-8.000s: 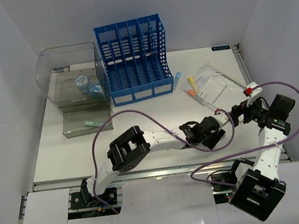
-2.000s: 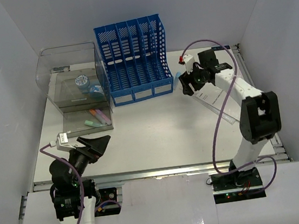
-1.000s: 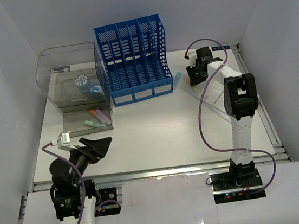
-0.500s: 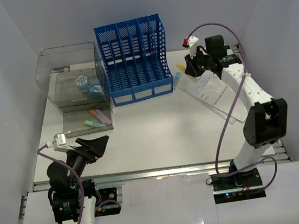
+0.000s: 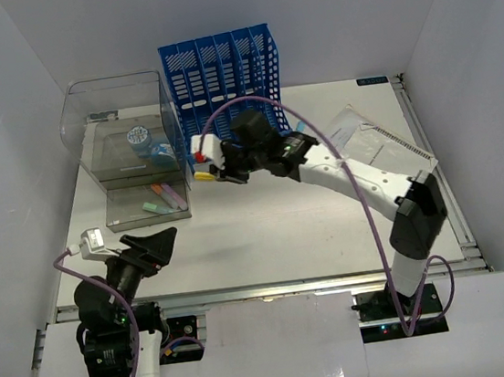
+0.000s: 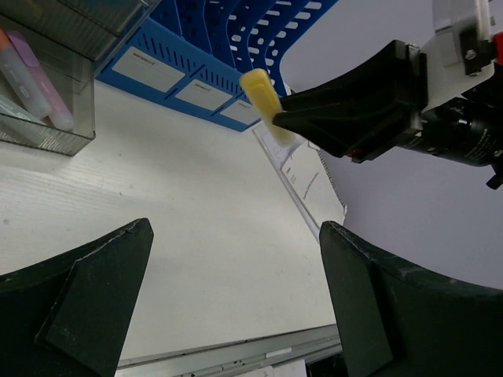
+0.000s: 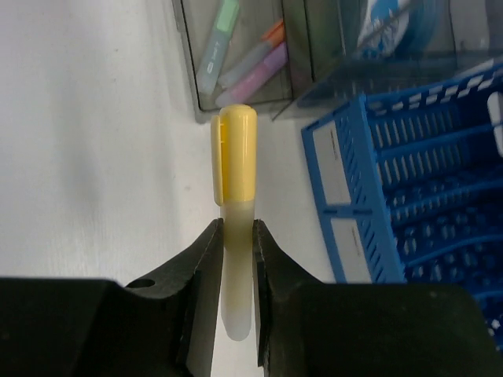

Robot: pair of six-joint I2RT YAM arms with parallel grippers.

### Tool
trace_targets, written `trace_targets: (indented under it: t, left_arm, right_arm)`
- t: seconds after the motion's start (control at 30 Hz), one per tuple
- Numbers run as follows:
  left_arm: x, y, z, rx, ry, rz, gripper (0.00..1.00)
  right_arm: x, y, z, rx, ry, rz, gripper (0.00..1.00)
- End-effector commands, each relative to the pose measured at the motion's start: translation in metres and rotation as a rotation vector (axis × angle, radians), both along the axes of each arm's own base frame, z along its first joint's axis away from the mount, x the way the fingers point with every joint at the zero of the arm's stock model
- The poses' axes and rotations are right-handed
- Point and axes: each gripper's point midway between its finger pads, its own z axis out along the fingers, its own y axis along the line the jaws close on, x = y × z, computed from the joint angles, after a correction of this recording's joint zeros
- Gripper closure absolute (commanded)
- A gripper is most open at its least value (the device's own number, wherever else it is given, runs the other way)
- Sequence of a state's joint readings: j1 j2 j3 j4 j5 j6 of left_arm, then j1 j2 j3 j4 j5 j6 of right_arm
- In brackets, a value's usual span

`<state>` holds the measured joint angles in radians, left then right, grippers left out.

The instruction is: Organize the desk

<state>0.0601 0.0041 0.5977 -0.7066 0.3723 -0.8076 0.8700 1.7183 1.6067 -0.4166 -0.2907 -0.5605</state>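
The white desk [image 5: 266, 224] carries everything. My right gripper [image 5: 218, 171] reaches left across the front of the blue file rack [image 5: 223, 100], shut on a yellow-capped highlighter [image 5: 202, 170]. In the right wrist view the jaws [image 7: 234, 259] pinch the highlighter's pale barrel [image 7: 236, 149], cap pointing toward the clear box's tray [image 7: 196, 102]. My left gripper [image 5: 155, 244] hovers high at the near left, open and holding nothing. The left wrist view shows the highlighter [image 6: 263, 102] held above the desk [image 6: 181, 220], well beyond the left gripper [image 6: 236, 298].
A clear plastic box [image 5: 124, 121] stands at the back left with a blue round item [image 5: 140, 138] inside. Its front tray [image 5: 120, 225] holds green, orange and pink highlighters [image 5: 166, 197]. A plastic sleeve with papers [image 5: 366, 142] lies at the back right.
My right arm has swung from the back right corner leftward past the file rack, carrying the yellow highlighter toward the clear box. The left arm has risen and moved to the near left.
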Motion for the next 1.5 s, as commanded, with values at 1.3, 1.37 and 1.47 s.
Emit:
trace_targets:
  t: [1.3, 1.37, 1.47]
  left_arm:
    - [-0.007, -0.025, -0.009, -0.068, -0.012, -0.155, 0.02]
    - [-0.005, -0.031, -0.016, -0.093, 0.013, -0.195, 0.02]
    - [-0.003, -0.034, -0.018, -0.106, 0.022, -0.214, 0.02]
  right_arm:
    - [0.051, -0.120, -0.015, 0.184, 0.334, -0.311, 0.25]
    - [0.076, -0.155, -0.016, 0.222, 0.373, -0.438, 0.26]
    - [0.116, -0.192, -0.021, 0.287, 0.445, -0.674, 0.26]
